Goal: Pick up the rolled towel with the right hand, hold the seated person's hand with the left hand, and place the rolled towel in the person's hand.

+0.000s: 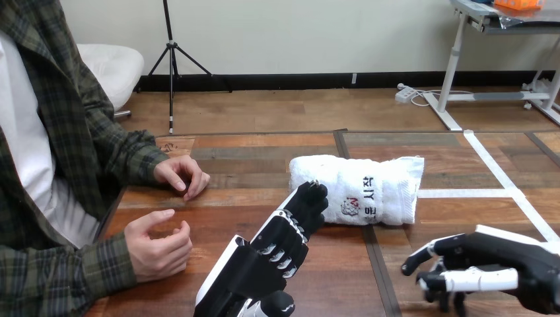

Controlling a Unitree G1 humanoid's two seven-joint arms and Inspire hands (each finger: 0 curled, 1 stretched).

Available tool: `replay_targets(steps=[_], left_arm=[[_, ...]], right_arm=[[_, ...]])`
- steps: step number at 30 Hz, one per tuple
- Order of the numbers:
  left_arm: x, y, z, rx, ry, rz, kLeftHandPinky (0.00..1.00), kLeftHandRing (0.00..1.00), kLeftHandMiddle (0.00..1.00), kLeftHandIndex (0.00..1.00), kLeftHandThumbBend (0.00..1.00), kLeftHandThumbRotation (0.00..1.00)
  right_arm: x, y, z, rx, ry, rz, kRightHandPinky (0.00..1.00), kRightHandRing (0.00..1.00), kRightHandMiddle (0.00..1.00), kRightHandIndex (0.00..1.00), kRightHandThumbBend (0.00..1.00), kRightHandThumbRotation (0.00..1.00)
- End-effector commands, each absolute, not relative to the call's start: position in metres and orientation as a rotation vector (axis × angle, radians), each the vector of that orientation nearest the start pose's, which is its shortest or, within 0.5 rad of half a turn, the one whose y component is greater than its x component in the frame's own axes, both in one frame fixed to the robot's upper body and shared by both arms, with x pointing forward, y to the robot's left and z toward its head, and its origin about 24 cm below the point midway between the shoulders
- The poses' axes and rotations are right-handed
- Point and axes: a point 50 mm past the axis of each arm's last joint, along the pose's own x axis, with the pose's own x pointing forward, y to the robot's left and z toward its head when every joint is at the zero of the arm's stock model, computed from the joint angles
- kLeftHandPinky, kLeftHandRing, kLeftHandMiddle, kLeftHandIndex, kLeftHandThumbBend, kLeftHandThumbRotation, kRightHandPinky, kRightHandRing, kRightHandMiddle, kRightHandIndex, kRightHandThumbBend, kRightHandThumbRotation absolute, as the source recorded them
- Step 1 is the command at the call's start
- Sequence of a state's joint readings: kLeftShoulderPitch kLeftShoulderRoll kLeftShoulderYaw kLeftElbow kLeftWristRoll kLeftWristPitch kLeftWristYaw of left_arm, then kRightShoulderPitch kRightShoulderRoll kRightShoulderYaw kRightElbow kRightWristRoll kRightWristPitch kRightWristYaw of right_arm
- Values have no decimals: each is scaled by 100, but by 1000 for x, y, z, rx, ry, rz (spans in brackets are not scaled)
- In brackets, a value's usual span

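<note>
Zero steps complete. Towel (370, 188): on tabletop (264, 152), ungrasped. Left robot hand (264, 257): fingers straight, tips at towel's end. Right robot hand (502, 264): relaxed, empty, apart. Person's hands (157, 246): unheld.

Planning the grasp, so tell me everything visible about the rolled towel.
The rolled towel is white, soft-looking cloth wound into a thick cylinder, with dark and red print on its side. It lies left to right on the wooden table, unheld. The left hand reaches its left end; contact is unclear. The right hand is apart.
</note>
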State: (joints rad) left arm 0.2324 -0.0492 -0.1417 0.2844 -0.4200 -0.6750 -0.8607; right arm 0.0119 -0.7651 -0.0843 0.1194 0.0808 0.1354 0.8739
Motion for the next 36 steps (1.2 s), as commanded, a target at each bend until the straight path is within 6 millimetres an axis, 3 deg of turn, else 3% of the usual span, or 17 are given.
replay_targets(steps=[1,36], left_arm=[[186,82,12,-399,-373,-694,100,98,97,95,100,63],[187,86,12,-396,-370,-681,100,98,96,94,100,66]], right_arm=[[172,-185,326,-1360,-502,835,19,27,39,66,89,50],[172,-185,326,-1348,-484,833,17,26,38,66,89,50]])
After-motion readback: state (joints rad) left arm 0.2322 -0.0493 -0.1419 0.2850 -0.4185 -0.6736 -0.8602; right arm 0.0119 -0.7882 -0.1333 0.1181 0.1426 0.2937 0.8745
